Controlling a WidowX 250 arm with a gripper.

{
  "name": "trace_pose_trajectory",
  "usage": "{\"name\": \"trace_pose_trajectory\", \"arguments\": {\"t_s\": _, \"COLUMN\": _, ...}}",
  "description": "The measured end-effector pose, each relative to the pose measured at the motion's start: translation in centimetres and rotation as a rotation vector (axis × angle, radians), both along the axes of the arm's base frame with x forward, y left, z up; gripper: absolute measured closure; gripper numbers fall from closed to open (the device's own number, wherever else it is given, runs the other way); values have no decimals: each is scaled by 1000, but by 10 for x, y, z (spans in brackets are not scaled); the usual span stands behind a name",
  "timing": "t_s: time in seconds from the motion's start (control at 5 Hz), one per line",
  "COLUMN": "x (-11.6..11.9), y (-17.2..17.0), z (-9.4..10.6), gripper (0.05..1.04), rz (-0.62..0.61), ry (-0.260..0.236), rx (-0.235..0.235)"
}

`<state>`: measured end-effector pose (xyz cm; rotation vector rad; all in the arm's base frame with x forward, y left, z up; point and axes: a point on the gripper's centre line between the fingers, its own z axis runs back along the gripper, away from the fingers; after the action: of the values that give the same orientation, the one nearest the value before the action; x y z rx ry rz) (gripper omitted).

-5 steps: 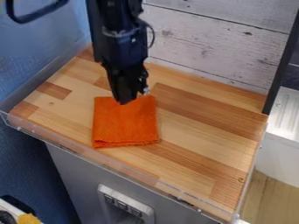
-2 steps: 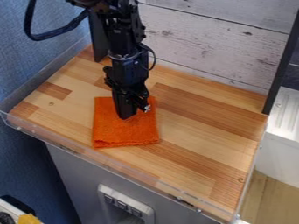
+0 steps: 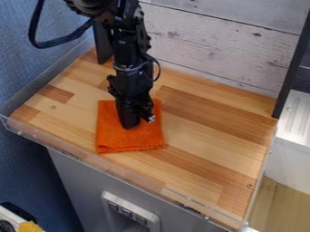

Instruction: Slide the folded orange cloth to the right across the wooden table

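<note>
Hangs with fingers (image 3: 128, 118) nearly closed, low over the orange cloth (image 3: 130, 139); touching or just above, cannot tell. Might pinch only a top layer or slip off, given such a flat, thin fold; might ruck or drag it if pressed too low. Lies left of centre in the view on the wooden surface (image 3: 212, 127), nearly square, pointing no particular way; slightly longer, if at all, from back to front.
</note>
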<state>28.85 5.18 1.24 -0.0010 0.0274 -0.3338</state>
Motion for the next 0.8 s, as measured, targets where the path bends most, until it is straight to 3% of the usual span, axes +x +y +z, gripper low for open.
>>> {"name": "trace_pose_trajectory", "arguments": {"t_s": 0.8, "x": 21, "y": -65, "z": 1, "gripper": 1025, "rz": 178, "ry": -40, "rx": 23}}
